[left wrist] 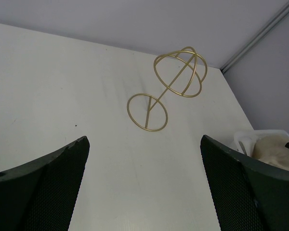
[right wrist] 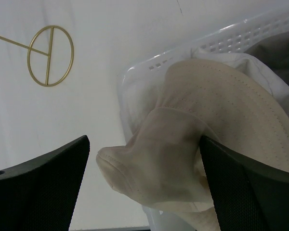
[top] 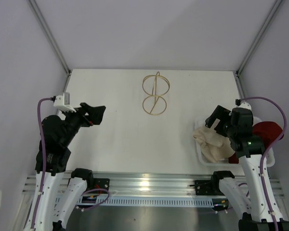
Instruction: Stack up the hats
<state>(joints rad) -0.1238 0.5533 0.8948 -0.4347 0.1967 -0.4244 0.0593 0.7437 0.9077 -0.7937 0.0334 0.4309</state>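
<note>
Step in hand: first pick-up; no hat on another yet, no stack begun.
Cream hat (right wrist: 207, 120): crumpled, draped over the near-left rim of the basket (right wrist: 221, 41), one fold hanging outside toward the surface (top: 120, 144).
Dark red hat (top: 267, 130): inside the basket, at its right side, partly behind the right arm.
Grey hat (right wrist: 279, 48): only a strip of dark fabric visible at the far side of the basket, behind the cream one; mostly hidden.
Right hand (right wrist: 143, 139): fingers wide apart, straddling the hanging fold of the cream hat from above; nothing clamped. Contact with the cloth: cannot tell.
Right arm pose: raised from its base, elbow bent, wrist tipped down and leftward over the basket's left edge.
Left hand (top: 94, 114): fingers wide apart, holding nothing, well apart from every hat.
Left arm pose: folded back over its base at the left of the surface, wrist level, aimed across toward the wire stand (top: 155, 94).
Wire stand: upright near the far middle of the surface, bare, no hat on it.
Next move, judged: lower slightly, close on a thick bunch of the cream fold, lift clear of the rim without dragging the basket.
Handling note, judged: soft cloth, likely to sag and slip from a thin pinch.
</note>
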